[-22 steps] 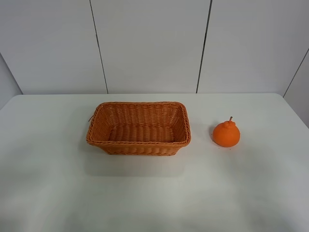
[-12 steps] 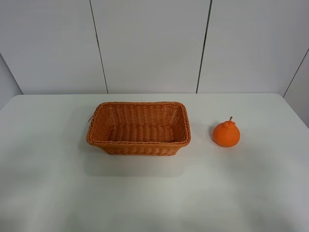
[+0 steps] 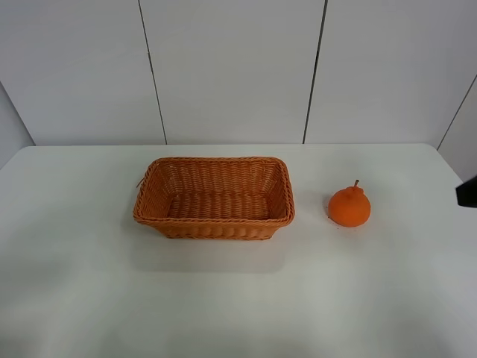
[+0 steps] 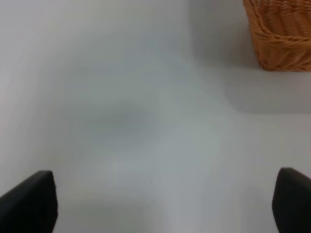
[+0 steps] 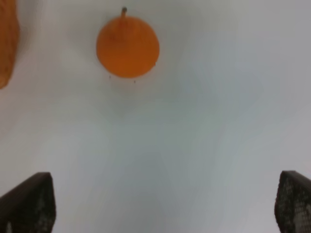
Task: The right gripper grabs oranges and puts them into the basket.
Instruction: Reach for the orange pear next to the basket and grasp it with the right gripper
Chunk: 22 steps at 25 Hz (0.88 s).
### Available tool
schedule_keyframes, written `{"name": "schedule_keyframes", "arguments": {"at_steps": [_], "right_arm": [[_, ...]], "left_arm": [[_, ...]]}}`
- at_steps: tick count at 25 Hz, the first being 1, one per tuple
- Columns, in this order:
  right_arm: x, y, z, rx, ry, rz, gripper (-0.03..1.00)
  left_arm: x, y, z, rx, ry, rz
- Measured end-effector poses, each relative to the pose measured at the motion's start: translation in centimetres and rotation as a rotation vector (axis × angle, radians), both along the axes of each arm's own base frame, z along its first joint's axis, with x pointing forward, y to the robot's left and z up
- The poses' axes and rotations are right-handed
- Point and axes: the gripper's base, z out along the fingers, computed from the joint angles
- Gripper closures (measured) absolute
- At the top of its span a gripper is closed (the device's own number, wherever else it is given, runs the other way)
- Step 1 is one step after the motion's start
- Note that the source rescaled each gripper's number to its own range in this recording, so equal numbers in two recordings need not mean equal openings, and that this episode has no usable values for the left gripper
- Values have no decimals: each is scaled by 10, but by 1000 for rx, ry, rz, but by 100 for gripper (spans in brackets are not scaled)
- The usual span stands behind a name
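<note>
The orange [image 3: 349, 206] with its knob top and short stem stands on the white table [image 3: 238, 298], to the right of the wicker basket [image 3: 215, 197]. The basket holds nothing. A black bit of the right arm [image 3: 468, 192] shows at the right edge of the exterior view. In the right wrist view the right gripper [image 5: 160, 204] is open, fingertips [image 5: 29, 201] wide apart, with the orange [image 5: 128, 46] well ahead of it and a bit of the basket [image 5: 7, 43] to one side. The left gripper [image 4: 160, 204] is open and empty above bare table, a basket corner [image 4: 282, 34] ahead.
White wall panels stand behind the table. The table's far edge runs just behind the basket and the orange.
A black part of the right arm has come into the exterior view at the right edge. The orange and the basket have not moved.
</note>
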Motion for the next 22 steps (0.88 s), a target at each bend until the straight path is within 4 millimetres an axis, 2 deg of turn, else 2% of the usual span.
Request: {"name": "schedule_keyframes", "arguments": {"at_steps": [4,12,15,17,19,22], "right_arm": [[72,4,-19,36,187,-1,-3],[191,7,-68,33,386,22,-3],[222,9,-76,30,406,36,-3],[236,15,-78,25,412,60,-3],[246,29,-78,18,405,97,-3],[250,48,-81,18,404,140,-3]], "left_arm": [[0,0,0,0,0,0],[0,0,0,0,0,0],[0,0,0,0,0,0],[0,0,0,0,0,0],[0,0,0,0,0,0],[0,0,0,0,0,0]]}}
